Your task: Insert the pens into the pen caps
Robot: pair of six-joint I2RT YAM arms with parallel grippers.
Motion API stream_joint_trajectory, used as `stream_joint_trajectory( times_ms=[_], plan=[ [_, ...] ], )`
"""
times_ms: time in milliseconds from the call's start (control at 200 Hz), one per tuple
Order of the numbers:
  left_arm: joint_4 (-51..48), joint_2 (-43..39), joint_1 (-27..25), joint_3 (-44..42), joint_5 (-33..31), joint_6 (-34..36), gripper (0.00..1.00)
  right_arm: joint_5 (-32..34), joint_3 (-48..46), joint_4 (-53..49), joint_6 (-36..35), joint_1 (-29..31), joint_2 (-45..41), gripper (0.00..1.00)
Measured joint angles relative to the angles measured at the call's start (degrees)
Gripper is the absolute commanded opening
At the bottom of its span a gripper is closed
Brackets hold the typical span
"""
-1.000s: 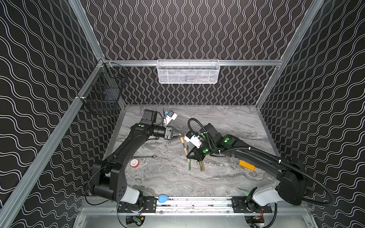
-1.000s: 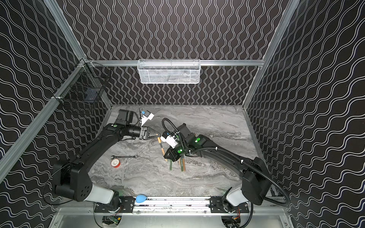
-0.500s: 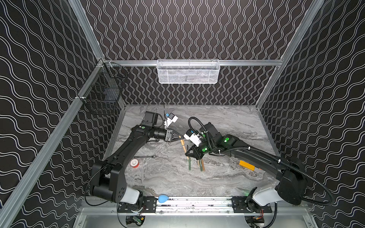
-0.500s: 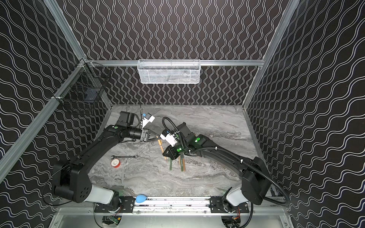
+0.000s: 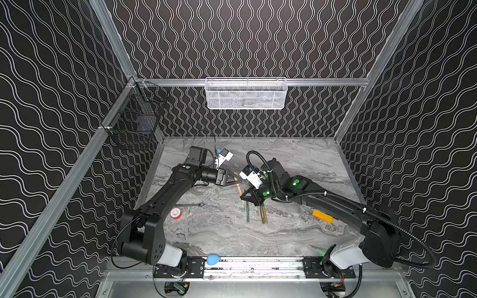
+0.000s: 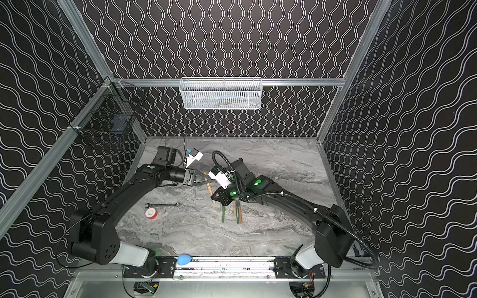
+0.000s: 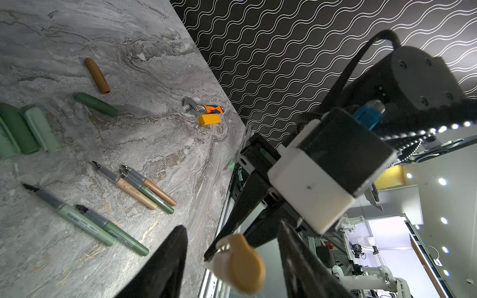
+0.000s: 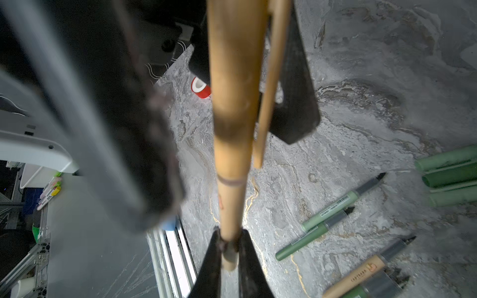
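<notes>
One tan pen [image 8: 233,165] clamped in R tool [image 8: 230,233], cap [image 7: 244,263] btwn spread L tool [image 7: 232,225].

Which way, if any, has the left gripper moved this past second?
Yes: in both top views the left gripper edged right, away from the silver metal wrench.

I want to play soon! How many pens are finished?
One looks done: the tan pen wears its cap. In hand: the right tool grips that pen, and the left tool stands open around the cap. To do: five bare pens and five loose caps lie on the table.
</notes>
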Motion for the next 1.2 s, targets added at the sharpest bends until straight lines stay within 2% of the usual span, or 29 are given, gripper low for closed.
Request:
stream_joint_trajectory(
  times_ms=[190, 475, 696, 906, 1041, 1201],
  plan=[
    [0.4, 0.0, 0.0, -0.4, 0.0, -0.2, 0.6, 0.1, 0.5, 0.1, 0.1, -1.0, 0.3, 0.12],
    [0.3, 0.1, -0.1, -1.2, 0.2, -0.2, 0.55, -1.3, 1.5, 0.4, 0.3, -1.7, 0.9, 0.13],
    [1.6, 0.1, -0.5, -1.8, 0.2, -1.0, 0.29, -1.8, 2.8, 0.4, 0.2, -1.7, 1.4, 0.13],
    [4.0, 0.1, -0.6, -2.4, -0.5, -1.6, 0.15, -2.3, 4.2, -0.2, 0.9, -1.8, 2.0, 0.16],
    [8.0, -0.3, -0.7, -3.8, -0.4, -4.7, 0.1, -2.6, 5.2, -0.2, 0.9, -1.8, 2.8, 0.29],
    [15.6, -0.9, -0.7, -5.9, 0.3, -10.5, 0.08, -2.8, 6.0, 0.0, 1.2, -2.1, 3.9, 0.33]
  ],
)
